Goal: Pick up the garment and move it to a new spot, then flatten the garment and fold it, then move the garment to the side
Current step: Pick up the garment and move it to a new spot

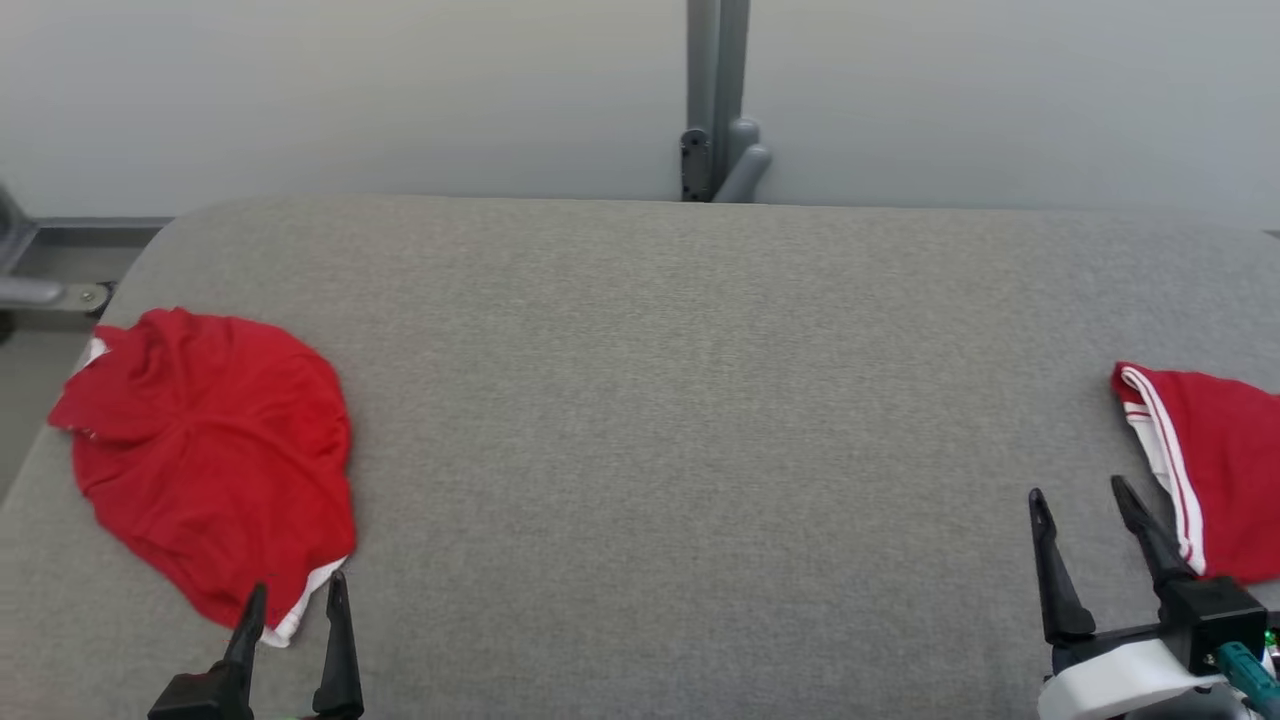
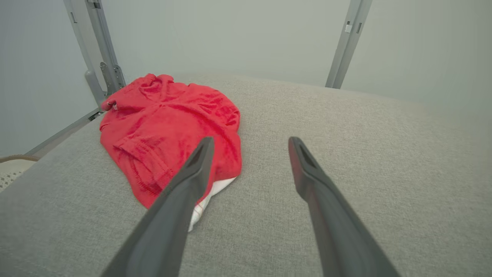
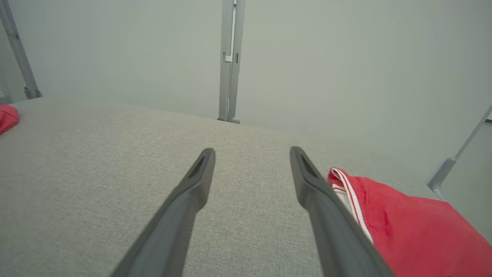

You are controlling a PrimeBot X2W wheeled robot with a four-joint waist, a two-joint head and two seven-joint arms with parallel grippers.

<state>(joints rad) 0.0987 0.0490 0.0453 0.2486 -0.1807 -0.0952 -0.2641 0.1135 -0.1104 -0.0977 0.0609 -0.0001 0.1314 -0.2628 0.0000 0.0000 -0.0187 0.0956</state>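
Note:
A crumpled red garment [image 1: 210,450] with a white edge lies at the left of the grey padded table [image 1: 700,400]. In the left wrist view the garment [image 2: 165,123] spreads ahead and to the left, and a corner of it [image 3: 7,117] peeks in at the right wrist view's left edge. My left gripper [image 1: 297,585] [image 2: 250,140] is open and empty, its tips just at the garment's near white hem. At the lower right my right gripper [image 1: 1078,490] [image 3: 252,151] is also open and empty.
A second red piece of clothing [image 1: 1225,470] [image 3: 407,231] with white stripes lies at the table's right edge, close beside my right gripper. A grey post [image 1: 715,100] stands behind the table's far edge against a pale wall.

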